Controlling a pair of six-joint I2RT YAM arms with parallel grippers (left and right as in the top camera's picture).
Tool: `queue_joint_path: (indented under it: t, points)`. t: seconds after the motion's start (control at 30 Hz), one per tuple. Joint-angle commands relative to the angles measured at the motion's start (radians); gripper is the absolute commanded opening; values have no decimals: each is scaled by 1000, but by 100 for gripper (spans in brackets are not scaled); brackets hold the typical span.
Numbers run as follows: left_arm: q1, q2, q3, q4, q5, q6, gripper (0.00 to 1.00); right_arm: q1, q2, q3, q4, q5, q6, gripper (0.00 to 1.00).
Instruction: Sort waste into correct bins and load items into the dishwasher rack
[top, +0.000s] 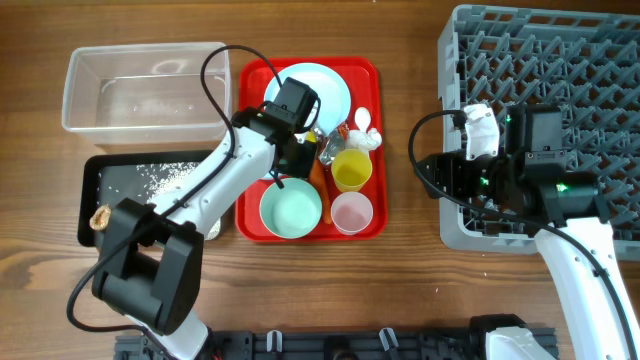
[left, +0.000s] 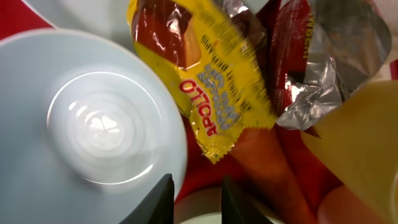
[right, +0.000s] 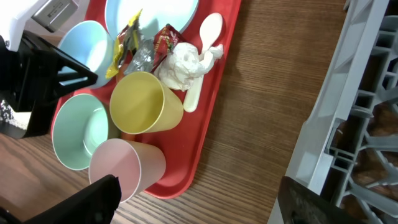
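Note:
My left gripper (top: 300, 152) hovers low over the red tray, its jaws a little open (left: 196, 200) with nothing between them. Just ahead of it lie the yellow wrapper (left: 211, 81), the red-silver wrapper (left: 311, 68) and the orange carrot (left: 267, 162), beside a light blue bowl (left: 93, 118). The plate (top: 325, 88), another bowl (top: 291, 208), yellow cup (top: 350, 170), pink cup (top: 351, 212), white spoon (right: 205, 50) and crumpled paper (right: 186, 62) sit on the same tray. My right gripper (right: 205, 205) stands wide open and empty over bare wood beside the dishwasher rack (top: 560, 60).
The clear tub (top: 145, 118) stands at the back left. In front of it the black tray (top: 112, 172) holds rice grains (top: 165, 178) and a brown lump (top: 100, 217). The red tray (top: 378, 150) lies between the bins and the rack.

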Motion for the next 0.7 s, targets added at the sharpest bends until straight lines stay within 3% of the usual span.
queue_joint_path:
  t: [0.0,0.03,0.1,0.53,0.67]
  points:
    - [14,10,8,1,-27,-5,61,6,7,5,-1,13,5,84]
    - [14,10,8,10,-60,-5,73,6,7,5,-1,13,5,84]
    - [14,8,14,40,-75,-3,76,6,7,5,0,13,5,84]
    - [-23,99,85,309,-74,35,78,6,7,5,3,13,8,84]
    - [-23,162,85,338,-75,20,73,6,7,5,-1,13,7,84]
